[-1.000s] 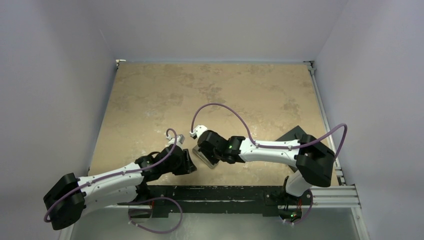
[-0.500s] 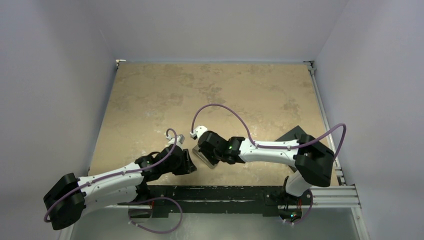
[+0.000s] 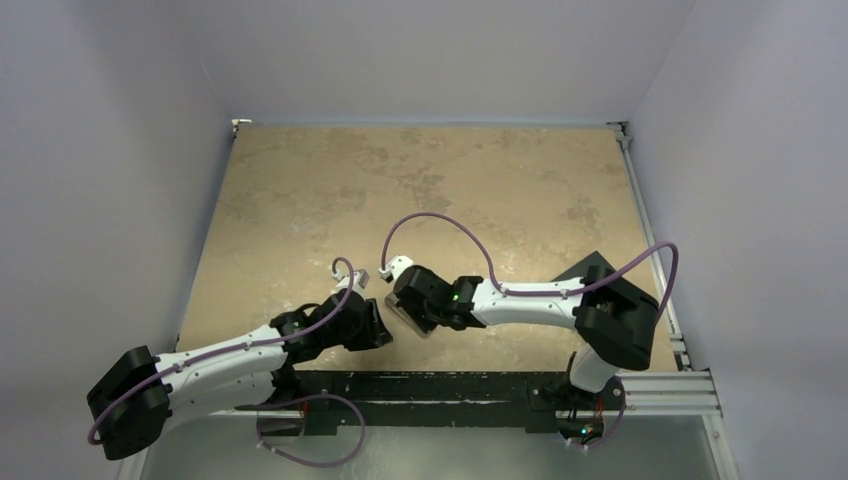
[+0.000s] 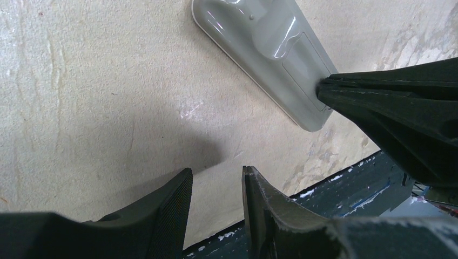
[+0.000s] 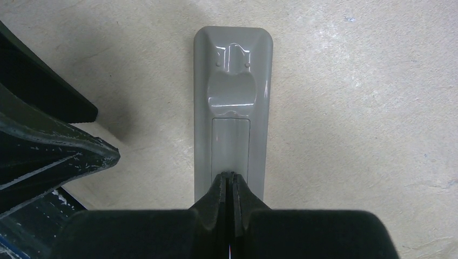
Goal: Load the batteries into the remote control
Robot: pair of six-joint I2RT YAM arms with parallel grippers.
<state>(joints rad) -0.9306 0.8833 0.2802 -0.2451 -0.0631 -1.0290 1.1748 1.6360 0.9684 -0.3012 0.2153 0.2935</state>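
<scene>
Setting: pale lavender walls enclose 1 beige mottled stone-look tabletop. A black metal rail runs along its near edge.

1. White-and-black left arm and right arm, both reaching to the near centre.
2. Flat black slab at the right edge, partly hidden by the right arm.
3. Slim grey-backed plastic remote control, flat on the tabletop, underside up. Its rectangular battery cover panel sits flush. The moulded relief at the far end is not readable as writing.
4. Left gripper: fingers apart over bare tabletop, near the remote control.
5. Right gripper: fingers pressed together, tips touching the cover panel's end.
</scene>
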